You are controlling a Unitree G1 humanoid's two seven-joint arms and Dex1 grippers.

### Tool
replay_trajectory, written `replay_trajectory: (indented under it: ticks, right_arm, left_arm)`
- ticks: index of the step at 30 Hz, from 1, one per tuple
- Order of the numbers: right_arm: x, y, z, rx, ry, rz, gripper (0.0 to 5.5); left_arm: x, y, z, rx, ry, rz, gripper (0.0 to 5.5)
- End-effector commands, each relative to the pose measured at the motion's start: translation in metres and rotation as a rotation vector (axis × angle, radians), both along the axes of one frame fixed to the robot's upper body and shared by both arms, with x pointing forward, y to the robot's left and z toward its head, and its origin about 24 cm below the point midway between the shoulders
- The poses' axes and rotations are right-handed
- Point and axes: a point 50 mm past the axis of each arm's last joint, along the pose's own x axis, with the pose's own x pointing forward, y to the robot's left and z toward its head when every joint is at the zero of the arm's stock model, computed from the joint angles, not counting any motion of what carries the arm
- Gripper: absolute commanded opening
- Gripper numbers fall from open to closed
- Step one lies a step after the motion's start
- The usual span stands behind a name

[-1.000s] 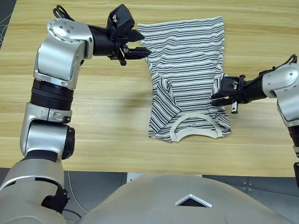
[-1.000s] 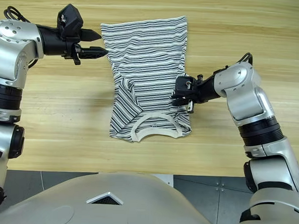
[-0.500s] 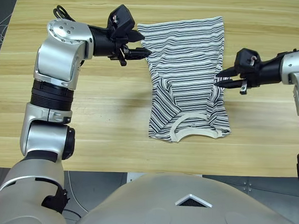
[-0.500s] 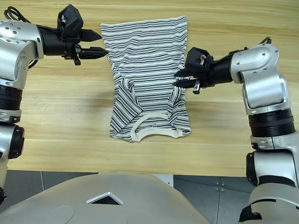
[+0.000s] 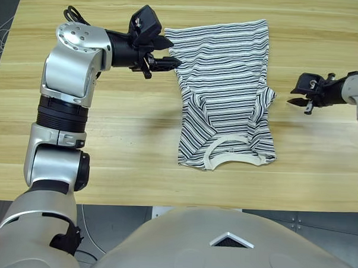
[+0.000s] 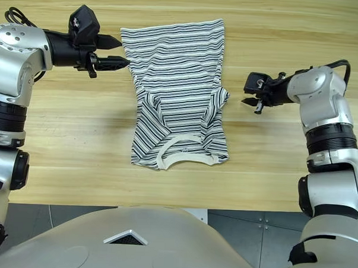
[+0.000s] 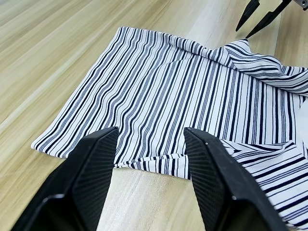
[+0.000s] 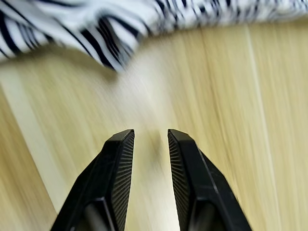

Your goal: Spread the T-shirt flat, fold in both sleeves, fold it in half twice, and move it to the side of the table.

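Observation:
The black-and-white striped T-shirt (image 5: 225,94) lies on the wooden table (image 5: 107,143), collar (image 5: 234,151) toward me and hem at the far side. Both sleeves are turned in over the body, a little rumpled. My left gripper (image 5: 175,53) hovers at the shirt's left edge near the hem, open, with nothing between its fingers; the left wrist view has the shirt (image 7: 192,91) just beyond the gripper (image 7: 150,132). My right gripper (image 5: 290,96) is open to the right of the shirt, apart from it, above bare wood (image 8: 150,132). The shirt's edge (image 8: 96,29) lies ahead of it.
Bare wood surrounds the shirt on the left, right and near sides. The table's near edge (image 5: 164,203) runs just in front of my body. A dark floor strip (image 5: 6,19) borders the table at the far left.
My right gripper has let go of the right sleeve and drawn back to the right, off the shirt. The sleeve now lies on the body. The left arm has kept still.

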Motion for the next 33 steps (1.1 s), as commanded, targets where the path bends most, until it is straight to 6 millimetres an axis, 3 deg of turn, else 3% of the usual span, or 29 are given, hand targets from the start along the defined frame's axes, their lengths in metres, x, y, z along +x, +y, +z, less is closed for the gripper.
replay_trajectory:
  ticks: [1,8,15,16,19,21,23,25,27,29,33]
  right_arm:
    - [0.005,0.022,0.004,0.071,-0.023,0.04,1.28]
    - [0.016,0.047,0.017,0.113,-0.094,0.081,1.28]
    - [0.014,0.072,0.029,0.16,-0.123,0.157,1.28]
    - [0.015,0.069,0.031,0.17,-0.134,0.14,1.28]
    - [0.0,0.017,0.051,0.206,-0.112,0.084,1.28]
    - [-0.027,-0.014,0.06,0.233,-0.045,0.133,1.32]
    - [-0.06,-0.032,0.06,0.211,0.069,0.183,1.69]
    - [-0.089,-0.038,0.063,0.158,0.145,0.306,1.94]
    - [-0.104,-0.036,0.062,0.117,0.149,0.438,1.94]
    - [-0.107,-0.033,0.05,0.047,0.091,0.517,1.94]
    - [-0.101,-0.024,0.024,-0.077,-0.101,0.673,1.94]
  left_arm:
    - [0.0,0.001,0.001,0.004,-0.004,-0.007,2.55]
    - [0.0,0.0,0.0,0.0,-0.001,-0.007,2.55]
    - [0.0,-0.002,0.0,-0.006,-0.015,-0.011,2.55]
    - [0.0,-0.002,0.0,-0.009,-0.035,-0.014,2.55]
    - [-0.02,0.013,-0.012,0.183,-0.28,-0.142,2.55]
    - [-0.051,0.026,-0.03,0.416,-0.39,-0.339,2.68]
    - [-0.081,0.035,-0.04,0.606,-0.494,-0.562,3.05]
    - [-0.104,0.037,-0.038,0.618,-0.555,-0.714,3.34]
    - [-0.127,0.033,-0.039,0.594,-0.623,-0.841,3.51]
    - [-0.139,0.03,-0.047,0.604,-0.707,-0.916,3.51]
    - [-0.14,0.034,-0.065,0.589,-0.929,-0.972,3.51]
